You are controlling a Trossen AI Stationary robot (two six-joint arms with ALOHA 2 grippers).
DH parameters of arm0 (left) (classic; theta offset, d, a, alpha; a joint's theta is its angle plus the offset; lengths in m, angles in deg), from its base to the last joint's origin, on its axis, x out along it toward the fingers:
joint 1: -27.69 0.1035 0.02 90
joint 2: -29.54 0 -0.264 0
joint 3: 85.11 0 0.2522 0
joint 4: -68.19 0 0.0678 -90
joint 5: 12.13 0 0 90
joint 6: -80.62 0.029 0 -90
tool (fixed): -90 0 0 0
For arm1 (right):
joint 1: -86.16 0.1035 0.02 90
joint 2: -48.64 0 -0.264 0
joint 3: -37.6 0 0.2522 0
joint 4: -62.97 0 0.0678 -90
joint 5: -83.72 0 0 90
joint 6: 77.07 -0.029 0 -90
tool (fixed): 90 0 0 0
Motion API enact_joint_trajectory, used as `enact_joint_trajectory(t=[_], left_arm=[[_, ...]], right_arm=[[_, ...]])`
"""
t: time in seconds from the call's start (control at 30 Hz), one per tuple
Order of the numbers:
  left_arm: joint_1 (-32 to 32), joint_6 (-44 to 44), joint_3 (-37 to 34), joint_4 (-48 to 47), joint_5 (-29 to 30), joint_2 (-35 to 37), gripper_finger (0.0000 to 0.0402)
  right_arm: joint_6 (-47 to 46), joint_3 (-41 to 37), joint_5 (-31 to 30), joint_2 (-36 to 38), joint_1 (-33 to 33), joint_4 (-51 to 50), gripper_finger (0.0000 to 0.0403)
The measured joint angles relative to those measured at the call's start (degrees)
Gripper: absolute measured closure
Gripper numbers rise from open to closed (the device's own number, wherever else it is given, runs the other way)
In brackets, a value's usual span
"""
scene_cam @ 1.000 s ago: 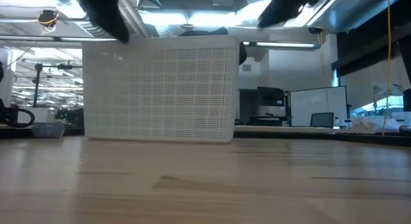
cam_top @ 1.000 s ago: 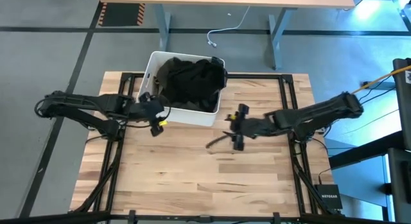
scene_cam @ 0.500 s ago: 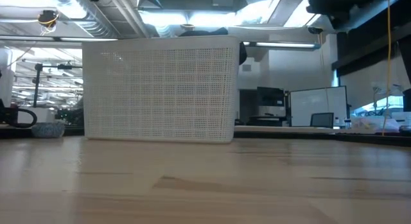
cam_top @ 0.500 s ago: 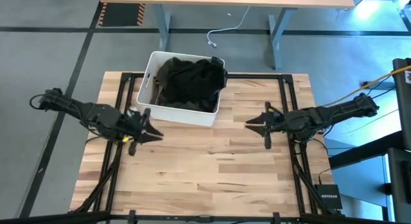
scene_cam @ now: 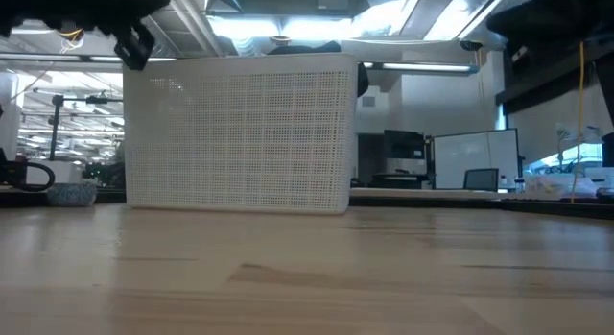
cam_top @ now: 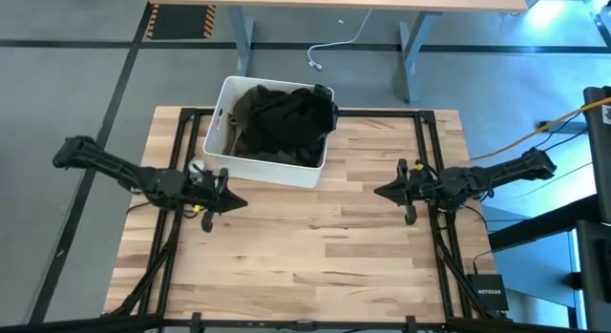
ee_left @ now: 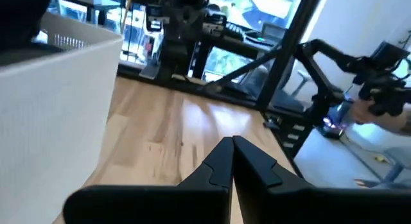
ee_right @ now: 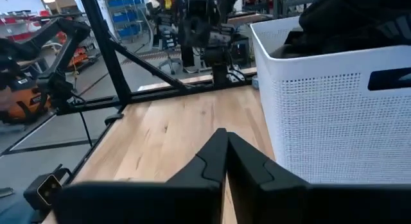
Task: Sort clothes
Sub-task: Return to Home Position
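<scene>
High view gives you the whole table (cam_top: 315, 247). The bin (cam_top: 277, 168) stands at the far edge, left of centre. The clothes (cam_top: 284, 118) lie heaped inside it, a dark pile that reaches the rim. Your left gripper (cam_top: 234, 203) hangs over the table's left side, just in front of the bin's near left corner and apart from it, pointing toward the middle. Your right gripper (cam_top: 382, 191) hangs over the right side, well apart from the bin, pointing back toward the left one, with bare wood between them.

In the left wrist view you see that gripper's fingers (ee_left: 212, 171) pressed together to a point with nothing between them. The bin's white wall (ee_left: 58, 102) rises close beside them, and the right arm (ee_left: 379, 89) shows across the table.

In the right wrist view the fingers (ee_right: 205, 163) are likewise clenched and empty. The bin's perforated wall (ee_right: 334, 115) stands to one side, with dark fabric (ee_right: 353, 18) above its rim.

In the low view the bin (scene_cam: 240, 138) sits flat on the wood and a little dark cloth (scene_cam: 307, 49) shows over its top edge. The left arm (scene_cam: 134, 47) crosses the upper left corner and the right arm (scene_cam: 547, 28) darkens the upper right.
</scene>
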Motion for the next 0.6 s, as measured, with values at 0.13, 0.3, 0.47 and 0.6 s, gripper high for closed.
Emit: enact_joint_trajectory(t=[0.13, 0.3, 0.47, 0.6], left_arm=[[2.30, 0.42, -4.19, 3.42, -0.11, 0.01, 0.0400], [5.63, 0.89, -8.73, 10.80, -0.12, 0.29, 0.0400], [8.04, 2.11, -12.55, 12.00, -0.09, 3.71, 0.0401], [8.55, 1.63, -15.87, 11.44, -0.09, 8.41, 0.0400]], right_arm=[[-0.04, -1.80, -0.02, 0.78, 0.00, 0.27, 0.0396], [0.20, -3.61, -1.07, 0.79, 0.00, 3.03, 0.0388], [0.20, -4.69, -2.49, 0.87, 0.00, 2.99, 0.0384], [0.12, -5.60, -2.69, 2.83, 0.00, 2.82, 0.0384]])
